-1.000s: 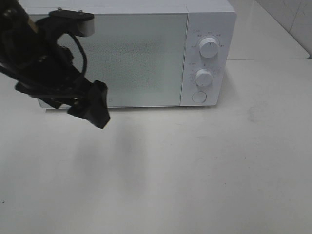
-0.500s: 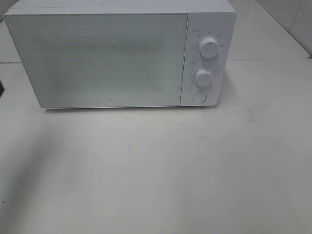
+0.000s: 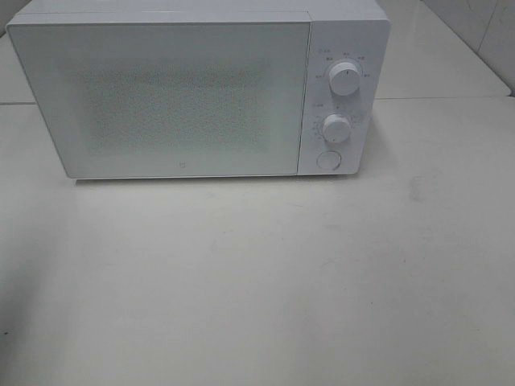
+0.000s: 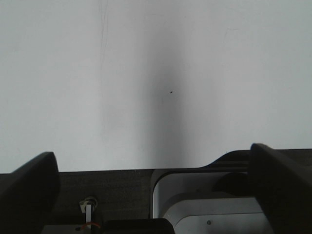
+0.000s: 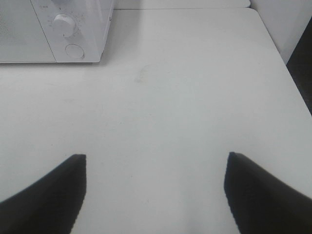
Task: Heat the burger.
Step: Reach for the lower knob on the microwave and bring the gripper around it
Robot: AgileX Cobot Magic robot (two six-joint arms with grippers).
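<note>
So the burger isn't showing in any view right now. The microwave (image 3: 185, 88) sits at the back of the bench (image 3: 257, 281) with its door (image 3: 161, 100) shut. The door is frosted, so if the burger's in there I honestly can't tell.

Neither arm shows in the high view. The left claw (image 4: 152, 156) has its fingers spread wide with nothing between them. Its camera catches white surface and the dark and grey parts past the bench's edge, no microwave at all. The right claw (image 5: 155, 157) is spread apart and empty too, over the bench. Its view picks up the lower knob (image 5: 63, 23) and the round button (image 5: 74, 50) out ahead and off to one side, well apart from it.

My guess: the controls sit on the microwave's right end and the right claw is already facing that corner. That makes the right arm the nearer one for whatever comes next, dial or button.
</note>
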